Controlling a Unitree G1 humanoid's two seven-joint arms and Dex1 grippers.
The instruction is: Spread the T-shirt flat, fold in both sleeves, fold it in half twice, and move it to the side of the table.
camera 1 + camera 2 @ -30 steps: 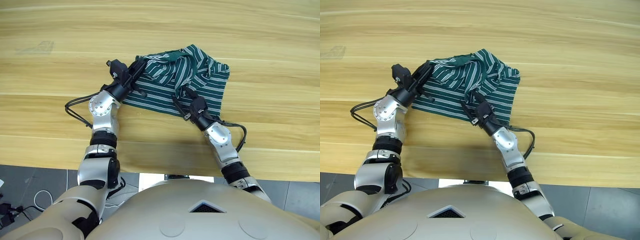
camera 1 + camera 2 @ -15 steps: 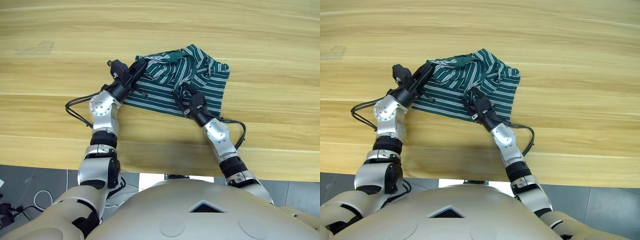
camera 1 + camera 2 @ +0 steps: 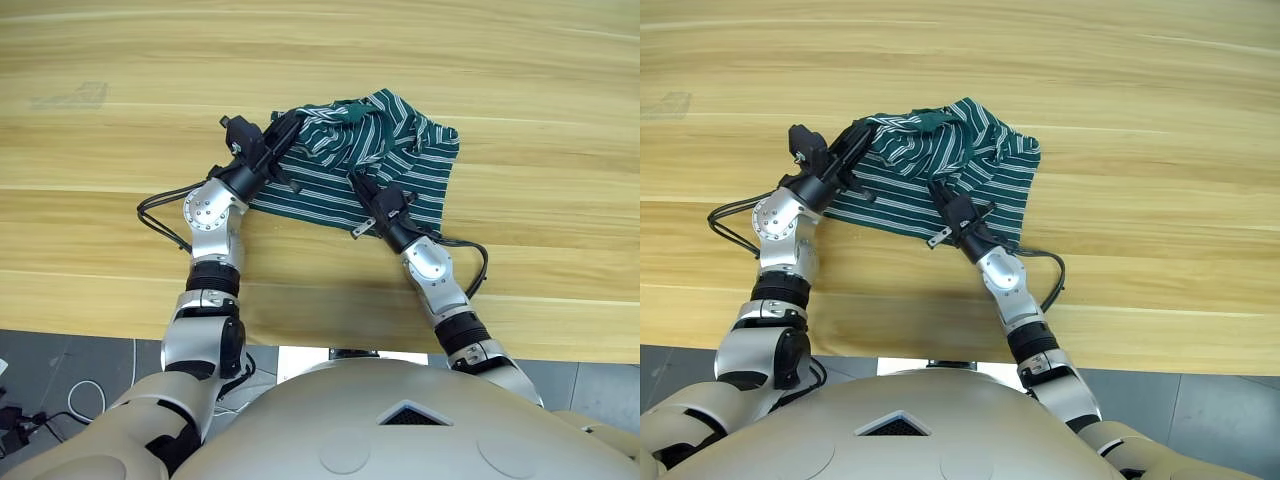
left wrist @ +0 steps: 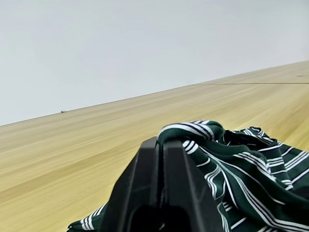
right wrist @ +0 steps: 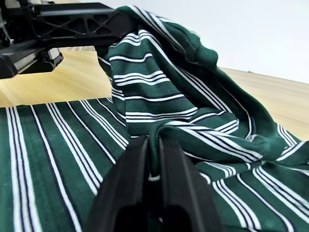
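Note:
A dark green T-shirt (image 3: 405, 160) with white stripes lies bunched on the wooden table (image 3: 120, 230). My left gripper (image 3: 291, 122) is at the shirt's left edge, shut on a raised fold of cloth, as the left wrist view shows at the fingertips (image 4: 161, 143) with the T-shirt (image 4: 251, 169) hanging beyond. My right gripper (image 3: 357, 184) sits at the shirt's middle, shut on a pinch of fabric (image 5: 153, 140). In the right wrist view the left gripper (image 5: 111, 24) holds the striped cloth up above the flat part of the T-shirt (image 5: 53, 145).
Bare wood stretches on every side of the shirt, wide to the left, right and far side. The table's near edge (image 3: 300, 345) runs just behind my elbows. A faint pale patch (image 3: 75, 95) marks the far left of the tabletop.
Both grippers have shifted slightly. The left one moved right with its fold of cloth, and the right one drew a little left and farther onto the shirt.

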